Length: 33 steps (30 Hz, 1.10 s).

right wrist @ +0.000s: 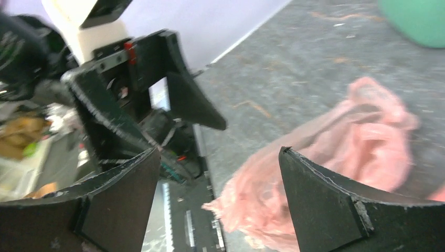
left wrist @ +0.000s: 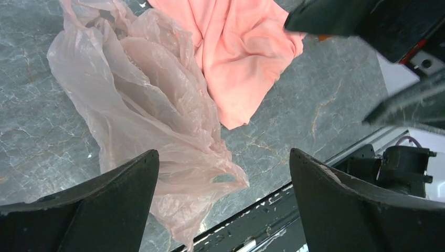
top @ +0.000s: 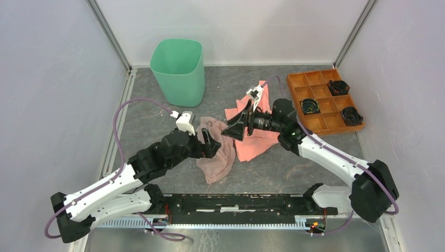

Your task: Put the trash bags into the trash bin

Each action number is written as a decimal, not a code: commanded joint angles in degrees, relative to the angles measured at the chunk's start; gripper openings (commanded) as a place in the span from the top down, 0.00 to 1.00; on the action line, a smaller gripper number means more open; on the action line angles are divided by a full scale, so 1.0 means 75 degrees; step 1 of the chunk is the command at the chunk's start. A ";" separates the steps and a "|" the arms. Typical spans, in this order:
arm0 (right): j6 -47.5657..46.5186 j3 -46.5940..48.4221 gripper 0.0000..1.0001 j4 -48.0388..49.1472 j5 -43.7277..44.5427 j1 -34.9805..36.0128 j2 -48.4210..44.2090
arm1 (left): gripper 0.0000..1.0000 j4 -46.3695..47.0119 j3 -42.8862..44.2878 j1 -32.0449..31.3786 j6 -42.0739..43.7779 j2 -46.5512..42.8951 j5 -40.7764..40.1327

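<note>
The pale pink translucent trash bag (top: 219,155) lies crumpled on the grey table, between the arms. It shows in the left wrist view (left wrist: 141,105) and blurred in the right wrist view (right wrist: 336,157). The mint-green trash bin (top: 178,71) stands upright at the back left, and its edge shows in the right wrist view (right wrist: 420,21). My left gripper (top: 214,143) is open and empty, high over the bag's upper part (left wrist: 224,163). My right gripper (top: 231,131) is open and empty (right wrist: 219,157), facing the left gripper from just right of the bag.
A salmon-orange cloth (top: 254,142) lies right of the bag, partly under my right gripper (left wrist: 241,58). An orange compartment tray (top: 315,79) with three black round parts sits at the back right. Walls enclose the table on three sides.
</note>
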 commanded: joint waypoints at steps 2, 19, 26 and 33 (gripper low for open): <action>-0.2768 0.0988 0.10 -0.3804 0.3064 -0.0009 -0.0418 | 0.00 0.0300 0.0175 0.0035 -0.0694 0.0724 -0.0357; -0.2241 0.0865 0.11 -0.3153 0.2820 0.1288 0.1270 | 0.73 0.0916 -0.1396 0.0047 -0.1239 0.0325 -0.0079; -0.2356 0.0469 0.10 -0.2646 0.2973 0.1899 0.1322 | 0.98 0.1600 -0.2408 0.0047 -0.1357 -0.0926 0.0117; -0.2159 -0.0230 0.20 -0.1690 0.2973 0.2188 0.1293 | 0.98 0.1742 -0.2967 0.0048 -0.1269 -0.1779 0.0026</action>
